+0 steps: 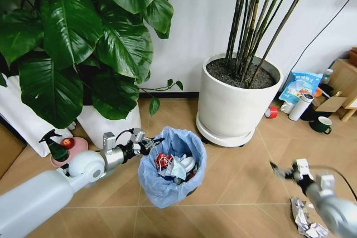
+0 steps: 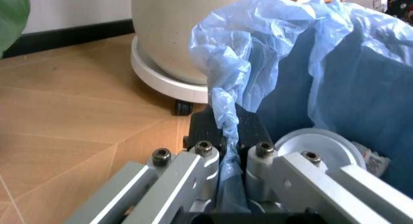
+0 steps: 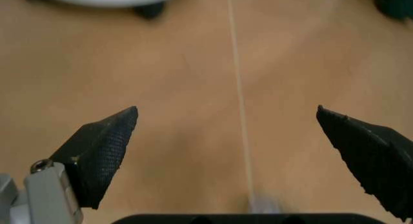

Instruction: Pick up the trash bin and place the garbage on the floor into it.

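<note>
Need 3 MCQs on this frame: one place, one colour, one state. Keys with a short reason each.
1. The left hand is at
A. the trash bin's rim
B. the plant pot
C. the spray bottle

2. The trash bin liner is
A. red
B. light blue
C. green

3. The right hand is
A. shut on foil
B. shut, holding nothing
C. open over bare floor

Answers:
1 A, the left wrist view shows it pinching the bag at the rim.
2 B, head view.
3 C, fingers spread above the floor.

Left claw [image 1: 149,144] clamped shut, right claw [image 3: 226,137] spread wide, hovering low
</note>
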### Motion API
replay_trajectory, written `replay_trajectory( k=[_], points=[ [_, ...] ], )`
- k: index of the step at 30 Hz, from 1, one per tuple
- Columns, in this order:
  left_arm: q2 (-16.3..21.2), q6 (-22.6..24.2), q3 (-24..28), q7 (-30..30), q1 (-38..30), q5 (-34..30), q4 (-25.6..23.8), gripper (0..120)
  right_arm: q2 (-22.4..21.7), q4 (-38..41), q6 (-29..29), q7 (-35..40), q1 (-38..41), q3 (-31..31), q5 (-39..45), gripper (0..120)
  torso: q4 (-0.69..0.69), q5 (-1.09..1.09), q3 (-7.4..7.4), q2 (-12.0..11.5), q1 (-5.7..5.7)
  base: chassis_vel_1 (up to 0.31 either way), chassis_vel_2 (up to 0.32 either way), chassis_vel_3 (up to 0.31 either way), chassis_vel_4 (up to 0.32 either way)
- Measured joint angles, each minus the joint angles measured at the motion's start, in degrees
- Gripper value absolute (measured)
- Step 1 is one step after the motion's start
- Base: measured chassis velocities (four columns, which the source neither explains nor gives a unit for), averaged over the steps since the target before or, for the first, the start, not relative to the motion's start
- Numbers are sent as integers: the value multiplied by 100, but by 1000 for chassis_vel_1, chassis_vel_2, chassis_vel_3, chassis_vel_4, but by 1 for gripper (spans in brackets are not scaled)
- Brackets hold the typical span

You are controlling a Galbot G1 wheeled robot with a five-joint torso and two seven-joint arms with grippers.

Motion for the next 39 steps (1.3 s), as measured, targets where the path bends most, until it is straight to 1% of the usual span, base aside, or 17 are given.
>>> replay_trajectory(
  k=[1, 2, 3, 5, 9, 15, 24, 26, 28, 29, 32, 33, 34, 35, 36, 37, 39],
  points=[
    [-6, -1, -4, -1, 1, 2, 5, 0, 36, -15, 1, -2, -63, 42, -49, 100, -1, 0, 0, 0, 0, 0, 0, 0, 0],
    [-21, -5, -11, -3, 2, 14, 25, 0, 226, -85, 10, -15, -367, 244, -295, 100, -2, -3, 0, 0, 0, 0, 0, 0, 0],
    [-21, -5, -11, -3, 2, 14, 25, 0, 226, -85, 10, -15, -367, 244, -295, 100, -2, -3, 0, 0, 0, 0, 0, 0, 0],
    [-52, -7, -11, -3, 2, 33, 47, 0, 517, -294, 113, -30, -621, 481, -649, 100, -2, -3, 0, 0, 0, 0, 0, 0, 0],
    [-94, -7, -8, -4, -8, 41, 66, 0, 755, -683, 169, -69, -687, 591, -909, 100, 0, -3, 0, 0, 0, 0, 0, 0, 0],
    [-102, -8, 9, -1, -26, 41, 86, 0, 850, -1190, 215, -137, -400, 497, -982, 100, 1, -2, 0, 0, 0, 0, 0, 0, 0],
    [-51, -16, 18, 3, 0, 41, 53, 0, 977, -1845, 41, -165, 349, -4, -999, 100, 1, -3, 1, 0, 1, 0, 0, 0, 0],
    [-30, -18, 16, 4, 1, 34, 29, 0, 1002, -2013, 8, -163, 496, -93, -1008, 95, 2, -1, 1, 0, 1, 0, 0, 0, 0],
    [-10, -19, 7, 3, 1, 24, 2, 0, 1004, -2104, -10, -181, 553, -164, -968, 84, 0, -5, 1, 0, 1, 0, 0, 0, 0],
    [-10, -19, 7, 3, 1, 24, 2, 0, 1004, -2104, -10, -181, 553, -164, -968, 84, 0, -5, 1, 0, 1, 0, 0, 0, 0],
    [7, -21, 3, 4, 2, 13, -16, 0, 1019, -2092, -16, -252, 552, -205, -868, 72, 0, -3, 1, 0, 1, 0, 0, 0, 0],
    [7, -21, 3, 4, 2, 13, -16, 0, 1019, -2092, -16, -252, 552, -205, -868, 72, 0, -3, 1, 0, 1, 0, 0, 0, 0],
    [11, -22, 2, 5, 1, 9, -17, 0, 1029, -2071, -17, -292, 546, -224, -822, 68, 0, -3, 1, 0, 1, 0, 0, 0, 0],
    [12, -22, -1, 5, -8, -4, -19, 0, 1038, -2049, -17, -344, 536, -247, -774, 57, 0, -3, 1, 0, 1, 0, 0, 0, 0],
    [12, -22, -3, 5, -17, -10, -22, 0, 1040, -2047, -17, -363, 536, -262, -747, 52, 0, -3, 1, 0, 1, 0, 0, 0, 0],
    [12, -22, -3, 5, -17, -10, -22, 0, 1040, -2047, -17, -363, 536, -262, -747, 52, 0, -3, 1, 0, 1, 0, 0, 0, 0],
    [8, -22, -9, 4, -23, -25, -32, 0, 1042, -2075, -31, -412, 541, -289, -653, 40, 0, -3, 1, -1, 1, 0, 0, 0, 0]
  ],
)
